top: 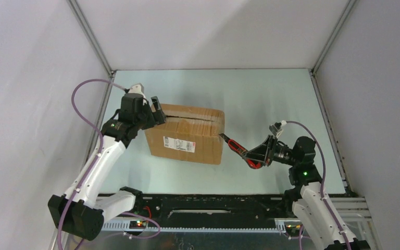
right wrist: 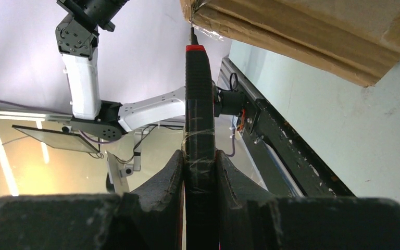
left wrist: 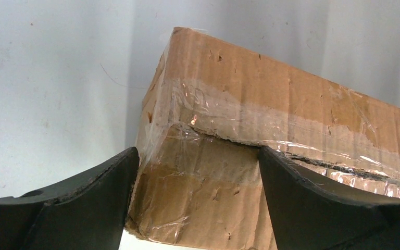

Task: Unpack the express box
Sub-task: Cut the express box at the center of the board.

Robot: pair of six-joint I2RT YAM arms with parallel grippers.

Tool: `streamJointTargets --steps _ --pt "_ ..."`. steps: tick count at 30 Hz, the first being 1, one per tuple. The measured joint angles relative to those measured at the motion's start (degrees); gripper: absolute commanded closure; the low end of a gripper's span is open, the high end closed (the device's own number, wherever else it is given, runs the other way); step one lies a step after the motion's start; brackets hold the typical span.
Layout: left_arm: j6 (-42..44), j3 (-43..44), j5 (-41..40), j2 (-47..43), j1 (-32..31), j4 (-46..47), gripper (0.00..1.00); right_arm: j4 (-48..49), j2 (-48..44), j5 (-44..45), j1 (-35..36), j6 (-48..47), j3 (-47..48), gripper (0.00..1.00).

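Left fingers (left wrist: 99, 182) stand wide astride the left end of the express box (top: 187, 133), which sits left of centre on the surface (top: 260, 99). Tape (left wrist: 229, 109) covers its seam. Right fingers (right wrist: 156, 182) clamp a red-and-black cutter (right wrist: 199, 104), tip at the box's right end. Step in hand: slitting. Next: brace box, draw blade along seam. No obstruction noted

Our two arms (top: 98, 164) have white links (top: 317, 208) and black joints (top: 133, 110); purple cables (top: 74, 94) loop back behind the matte black, curved fingers (left wrist: 83, 198), where small green lights (top: 305, 174) glow.
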Motion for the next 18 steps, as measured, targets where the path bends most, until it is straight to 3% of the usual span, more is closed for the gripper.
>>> streamJointTargets --steps 9,18 --pt "1.11 -0.04 -0.39 -0.02 0.13 -0.04 0.12 4.15 4.72 0.04 -0.35 0.85 0.00 1.00" --pt "1.55 -0.04 -0.35 -0.02 0.24 -0.02 0.12 2.97 3.28 0.42 -6.05 1.73 -2.58 1.00"
